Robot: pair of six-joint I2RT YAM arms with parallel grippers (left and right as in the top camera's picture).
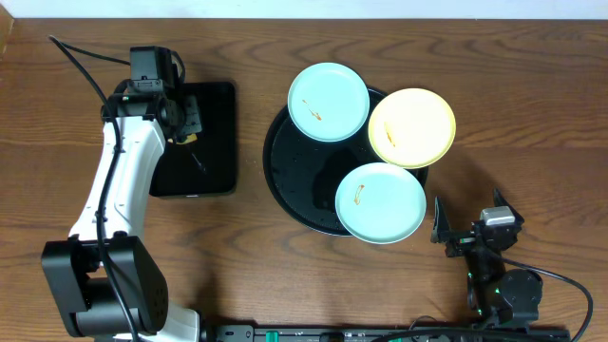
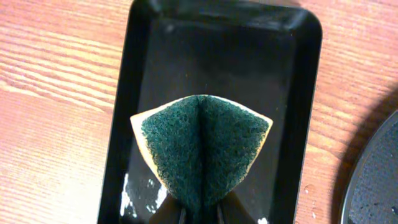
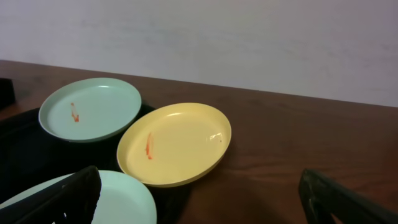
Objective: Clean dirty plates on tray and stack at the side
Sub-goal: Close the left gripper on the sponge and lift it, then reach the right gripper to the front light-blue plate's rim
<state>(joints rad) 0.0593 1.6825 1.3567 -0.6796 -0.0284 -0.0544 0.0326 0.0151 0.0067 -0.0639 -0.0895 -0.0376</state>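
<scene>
Table (image 1: pixel 532 104): brown wood grain; it carries everything here.
Tray (image 1: pixel 294 180): round, glossy black, at the middle of the table, a little towards the far edge. Its bare floor shows on the left side.
Far mint plate (image 1: pixel 328 102): sits on the tray's far rim and hangs out past it towards the table's far edge. A small orange streak lies on its floor.
Yellow plate (image 1: pixel 411 126): sits on the tray's right rim, with about half of it hanging over the table. It has an orange streak left of centre. Its edge comes just beside the far mint plate, and I cannot tell whether they touch.
Near mint plate (image 1: pixel 380 201): sits on the tray's near-right rim and hangs out towards the table's near edge. It has an orange smear on its left part. Its far edge meets the yellow plate's near edge.
Small tray (image 1: pixel 214 142): black and rectangular, left of the tray and apart from it. The wrist view shows wet droplets on its floor.
Sponge (image 2: pixel 202 146): green scourer face with a pale backing, folded down the middle, above the small tray.
Left gripper (image 1: pixel 187 128): over the small tray, with its jaws pinched together on the sponge's lower end.
Right gripper (image 1: pixel 465 223): near the table's near-right corner, just right of the near mint plate. Its jaws are spread wide with nothing between them.
</scene>
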